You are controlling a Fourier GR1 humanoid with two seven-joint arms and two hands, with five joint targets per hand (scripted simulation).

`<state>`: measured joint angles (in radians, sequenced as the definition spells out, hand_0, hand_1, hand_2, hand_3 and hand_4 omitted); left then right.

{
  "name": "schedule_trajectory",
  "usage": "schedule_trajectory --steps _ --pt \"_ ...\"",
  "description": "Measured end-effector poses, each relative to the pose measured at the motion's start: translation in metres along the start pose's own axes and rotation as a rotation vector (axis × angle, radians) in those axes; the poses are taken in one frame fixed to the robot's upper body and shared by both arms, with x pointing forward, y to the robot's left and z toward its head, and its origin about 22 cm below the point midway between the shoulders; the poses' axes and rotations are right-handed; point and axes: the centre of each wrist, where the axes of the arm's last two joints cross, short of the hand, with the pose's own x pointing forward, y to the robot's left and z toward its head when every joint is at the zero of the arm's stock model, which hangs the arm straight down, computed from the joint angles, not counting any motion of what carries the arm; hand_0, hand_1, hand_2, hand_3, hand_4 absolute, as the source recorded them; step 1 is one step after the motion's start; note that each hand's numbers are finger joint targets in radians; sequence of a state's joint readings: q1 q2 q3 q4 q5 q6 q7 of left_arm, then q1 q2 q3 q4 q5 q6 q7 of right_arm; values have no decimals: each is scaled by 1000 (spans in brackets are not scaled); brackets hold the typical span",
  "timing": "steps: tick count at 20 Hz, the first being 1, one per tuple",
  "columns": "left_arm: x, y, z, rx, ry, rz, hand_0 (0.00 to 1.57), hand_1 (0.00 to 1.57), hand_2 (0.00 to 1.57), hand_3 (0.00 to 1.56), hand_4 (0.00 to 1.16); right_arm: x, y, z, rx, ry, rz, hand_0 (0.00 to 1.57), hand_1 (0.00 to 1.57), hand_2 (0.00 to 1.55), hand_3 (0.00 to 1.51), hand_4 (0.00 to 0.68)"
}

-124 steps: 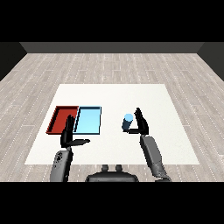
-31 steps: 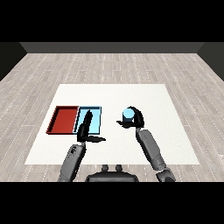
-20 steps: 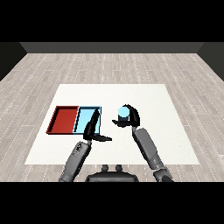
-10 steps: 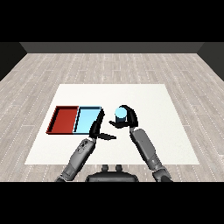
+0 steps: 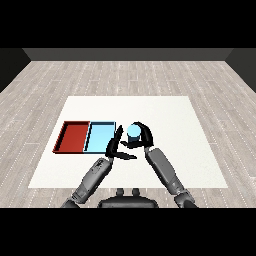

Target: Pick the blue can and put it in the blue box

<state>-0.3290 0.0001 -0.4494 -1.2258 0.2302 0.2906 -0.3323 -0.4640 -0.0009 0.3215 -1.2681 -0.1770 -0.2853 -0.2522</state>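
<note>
Since half-second-ago frame, right hand [image 5: 141, 136] carried blue can [image 5: 133, 131] further left, now just beside blue tray [image 5: 100, 138], held above table [image 5: 165, 110]. Fingers curled round can. Left hand [image 5: 117, 146] open, fingers straight, close under can, beside tray edge. Risk: hands collide, or early release lands can outside tray rim. Red tray [image 5: 74, 137] adjacent, overshoot possible.

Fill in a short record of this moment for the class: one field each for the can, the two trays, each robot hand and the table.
can: blue can, upright, held above the table just right of the trays
right robot hand: curled round the can
left robot hand: open, fingers straight, beside the can at the blue tray's right edge
blue tray: right of the red one, nothing in it
red tray: leftmost, nothing in it
table: white
task state: can not yet in the blue tray
</note>
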Motion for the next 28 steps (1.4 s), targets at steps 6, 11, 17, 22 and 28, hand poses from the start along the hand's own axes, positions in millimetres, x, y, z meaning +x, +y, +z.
schedule_trajectory --steps 6,11,17,22,28 --pt "-11 -15 -6 -4 19 12 0 0 0 0 0 0 -4 -2 19 -4 -7 1432 1432 1463 1379 559" --pt "-14 -20 -17 0 29 9 0 0 0 0 0 -2 0 -1 29 -20 -22 1433 1433 1465 1376 558" --pt "-15 -23 -16 -1 42 -10 0 0 0 0 0 0 6 -2 42 -20 -25 1425 1425 1462 1384 547" --pt "-15 -23 -20 0 46 -10 0 0 0 0 0 7 11 -6 49 -23 -31 1426 1426 1457 1369 533" --pt "-13 -26 -31 -13 36 -13 0 0 0 0 0 8 20 -3 60 -16 -33 1468 1468 1468 1374 528"
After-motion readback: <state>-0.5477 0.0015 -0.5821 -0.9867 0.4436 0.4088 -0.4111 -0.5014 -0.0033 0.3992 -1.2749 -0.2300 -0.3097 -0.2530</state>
